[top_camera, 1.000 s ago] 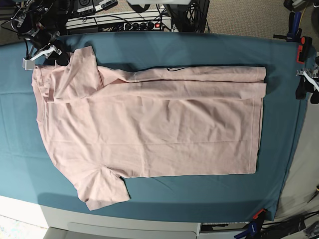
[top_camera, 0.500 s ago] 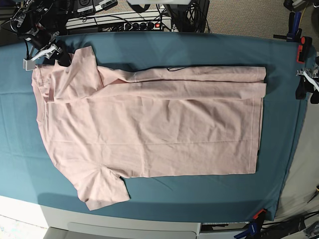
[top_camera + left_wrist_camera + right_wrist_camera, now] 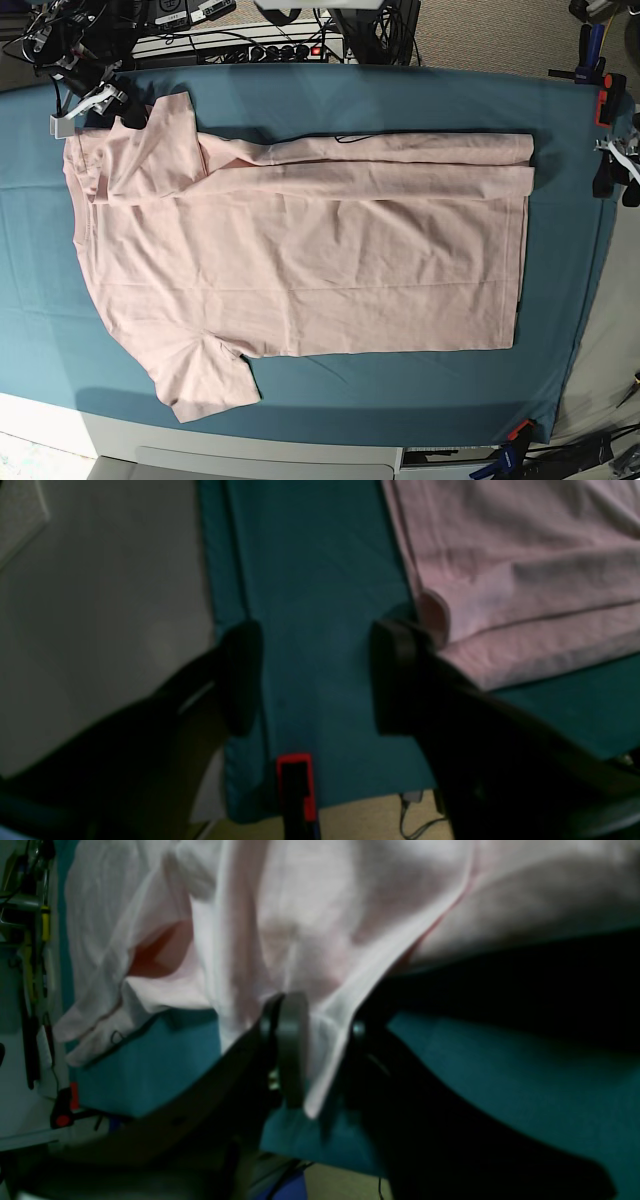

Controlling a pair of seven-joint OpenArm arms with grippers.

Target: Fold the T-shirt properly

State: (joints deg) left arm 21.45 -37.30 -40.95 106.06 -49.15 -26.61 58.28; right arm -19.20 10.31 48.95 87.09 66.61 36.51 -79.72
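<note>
The pale pink T-shirt (image 3: 300, 250) lies flat, plain side up, on the teal table cloth (image 3: 400, 100), with its far long edge folded over. My right gripper (image 3: 120, 106) is at the far left corner. In the right wrist view it (image 3: 325, 1045) is part open around a thin edge of the T-shirt (image 3: 300, 930) by the sleeve, and the fabric there is lifted off the cloth. My left gripper (image 3: 612, 172) is at the right table edge. In the left wrist view it (image 3: 317, 680) is open and empty over the teal cloth, beside the T-shirt's hem corner (image 3: 500, 580).
Red clamps hold the cloth at the right edge (image 3: 605, 100) and the near right corner (image 3: 515, 432); one shows in the left wrist view (image 3: 296, 780). A power strip and cables (image 3: 250, 45) lie behind the table. The table's white front edge (image 3: 250, 455) is near.
My right gripper has shifted slightly to the right. The T-shirt and my left gripper have not visibly moved.
</note>
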